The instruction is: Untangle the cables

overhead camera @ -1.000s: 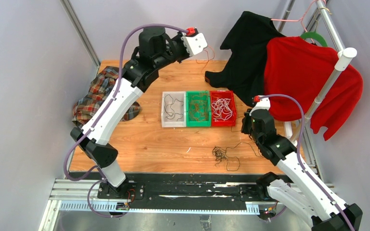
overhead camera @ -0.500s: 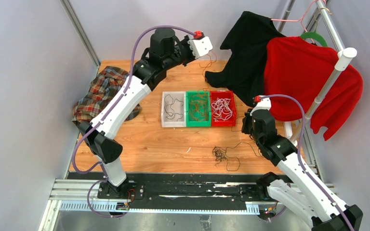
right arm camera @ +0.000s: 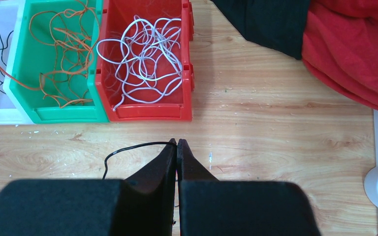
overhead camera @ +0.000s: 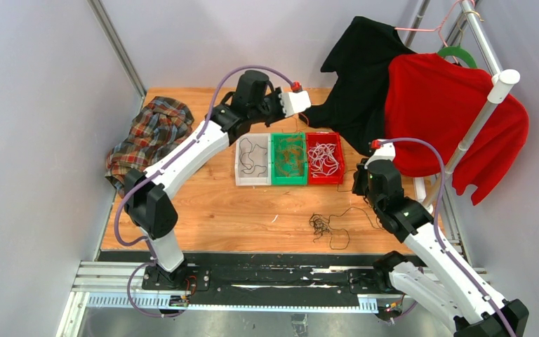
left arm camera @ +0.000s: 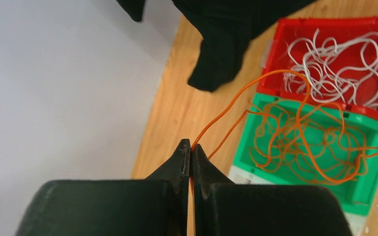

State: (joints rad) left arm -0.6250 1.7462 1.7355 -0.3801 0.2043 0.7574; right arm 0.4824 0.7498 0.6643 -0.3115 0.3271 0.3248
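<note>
Open tabletop (overhead camera: 238, 210) lies at six o'clock of the bins (overhead camera: 289, 183); a cable tangle (overhead camera: 321, 226) blocks five o'clock, black garment (overhead camera: 351, 105) two o'clock, plaid cloth (overhead camera: 151, 133) nine o'clock.

I'm reading the left fingers (left arm camera: 179, 162) as matt black plastic, the orange cable (left arm camera: 295, 142) between them smooth and slick. Past their tips, the green bin (left arm camera: 362, 189) and red bin (left arm camera: 334, 24) are glossy moulded plastic. Under the right fingers (right arm camera: 165, 164) the table (right arm camera: 275, 123) is satin, grained wood, with a smooth black cable (right arm camera: 133, 145) at their tips and soft matt red cloth (right arm camera: 354, 49) to their right.
</note>
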